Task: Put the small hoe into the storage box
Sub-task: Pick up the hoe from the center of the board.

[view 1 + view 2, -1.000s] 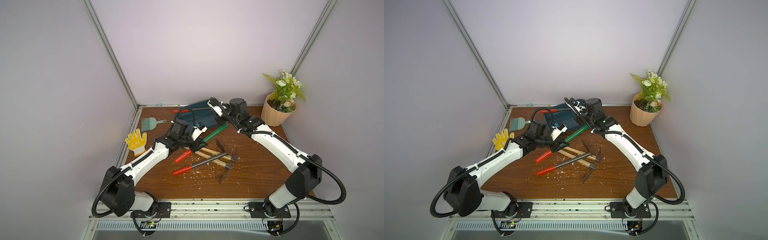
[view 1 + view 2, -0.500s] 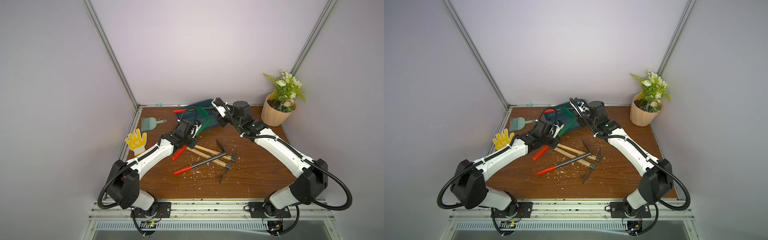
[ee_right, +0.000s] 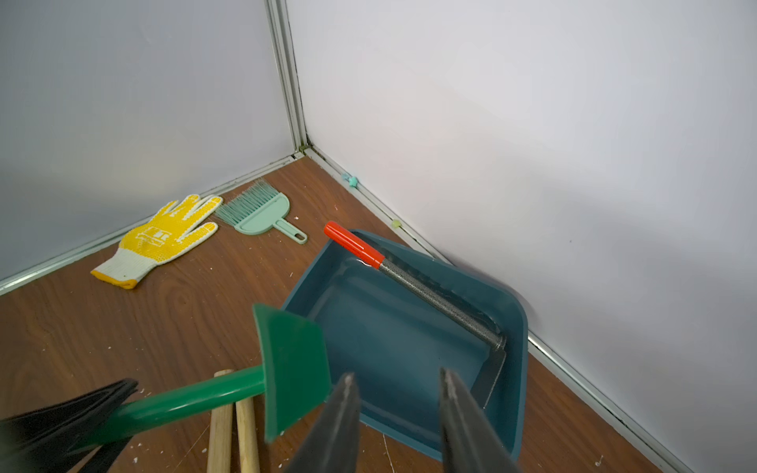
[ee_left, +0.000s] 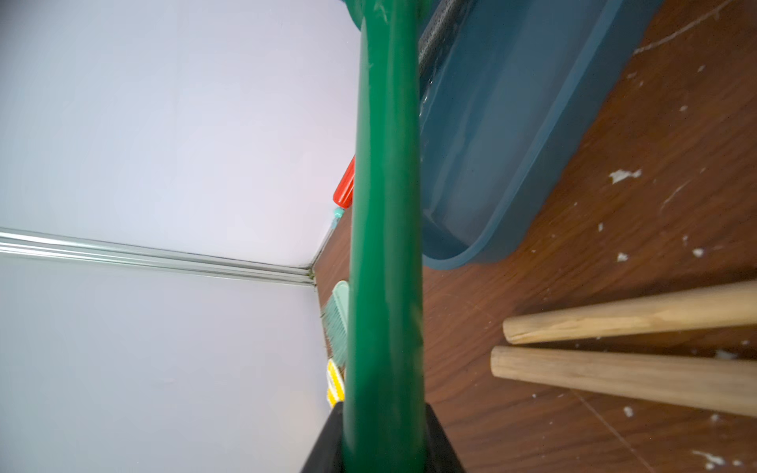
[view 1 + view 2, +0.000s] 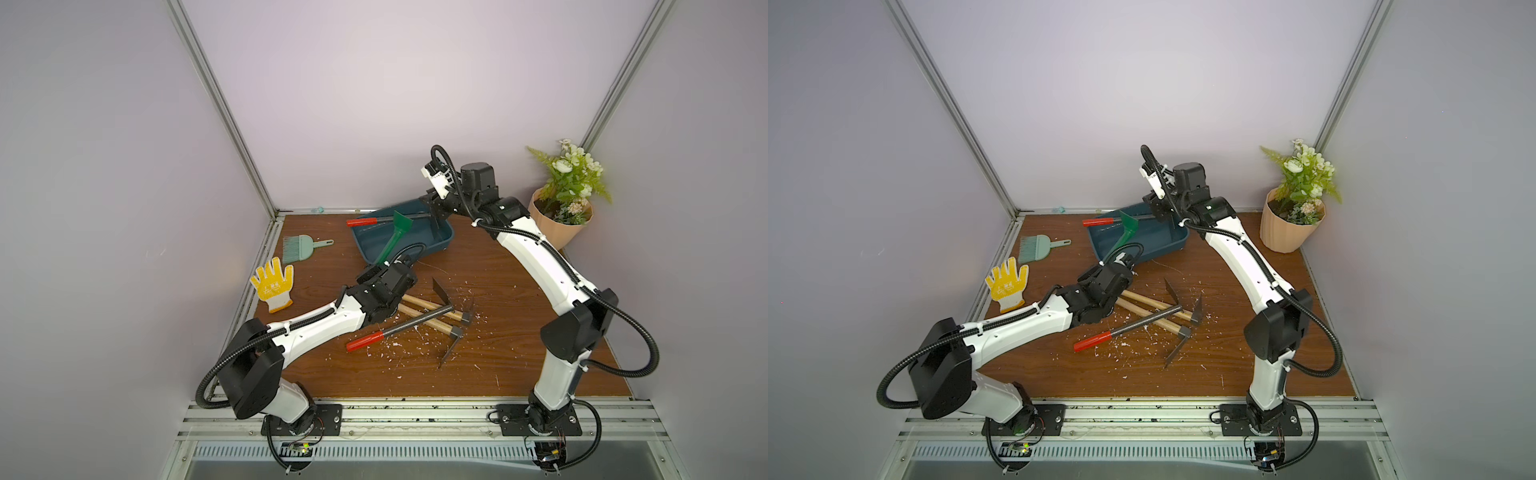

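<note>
Between the clenched jaws of my left pincer I am holding the small hoe by its green handle, blade hovering over the storage box. My right pincer is hanging released and empty above it; lowering and letting go are remaining.

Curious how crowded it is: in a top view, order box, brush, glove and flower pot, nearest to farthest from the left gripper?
1. box: just ahead
2. brush: back left
3. glove: left edge
4. pot: back right corner

We count one green hoe, two red-gripped tools and two wooden-handled tools. We also count one storage box, glove, brush and flower pot.
</note>
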You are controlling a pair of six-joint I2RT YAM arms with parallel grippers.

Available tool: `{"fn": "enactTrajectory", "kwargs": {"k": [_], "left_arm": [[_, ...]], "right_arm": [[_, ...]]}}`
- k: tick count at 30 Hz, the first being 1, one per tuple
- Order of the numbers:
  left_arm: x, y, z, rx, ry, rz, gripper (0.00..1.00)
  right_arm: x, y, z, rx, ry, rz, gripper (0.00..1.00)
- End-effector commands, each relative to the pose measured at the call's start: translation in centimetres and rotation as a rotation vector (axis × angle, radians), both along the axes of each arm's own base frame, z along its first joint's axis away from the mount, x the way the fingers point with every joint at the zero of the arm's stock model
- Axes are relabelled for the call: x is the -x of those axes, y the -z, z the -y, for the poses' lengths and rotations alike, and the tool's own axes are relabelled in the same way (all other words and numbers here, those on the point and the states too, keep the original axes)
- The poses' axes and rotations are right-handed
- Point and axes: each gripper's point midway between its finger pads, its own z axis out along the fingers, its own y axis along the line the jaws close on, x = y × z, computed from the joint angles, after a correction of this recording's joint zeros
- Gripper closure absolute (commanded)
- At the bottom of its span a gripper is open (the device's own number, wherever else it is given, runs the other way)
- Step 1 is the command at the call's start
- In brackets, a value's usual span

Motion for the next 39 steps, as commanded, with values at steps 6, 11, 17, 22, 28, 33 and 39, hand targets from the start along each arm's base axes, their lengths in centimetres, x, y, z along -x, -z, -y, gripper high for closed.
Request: {"fn": "enactTrajectory", "kwargs": {"k": [6, 11, 17, 22, 28, 33, 39], "left_arm": [[-0.2, -3.3, -1.0, -0.150, -0.076, 0.126, 1.00], [-0.6, -3.0, -0.4, -0.154, -0.055, 0.110, 1.00], [-0.9, -2.0, 0.2, -0.165, -0.038, 0.085, 1.00], [-1.1, -2.4, 0.8, -0.145, -0.028, 0.087, 1.00], [-1.0, -2.6, 0.8, -0.130, -0.017, 0.086, 1.00], [-1.0, -2.7, 0.9, -0.114, -0.014, 0.088, 1.00], [-1.0, -3.2, 1.1, -0.092, -0.009, 0.094, 1.00]], "right_arm": [[2.3, 0.2, -2.1, 0.060, -0.125, -0.071, 0.64], [3.0, 2.1, -3.1, 0.135, -0.142, -0.082, 0.64], [3.3, 1.4, -3.3, 0.119, -0.152, -0.062, 0.65], [2.6, 2.6, -3.1, 0.144, -0.126, -0.072, 0.64], [1.2, 4.7, -2.5, 0.200, -0.065, -0.095, 0.65], [1.4, 4.8, -3.3, 0.170, -0.101, -0.103, 0.64], [1.6, 5.6, -4.0, 0.158, -0.128, -0.122, 0.63]]}}
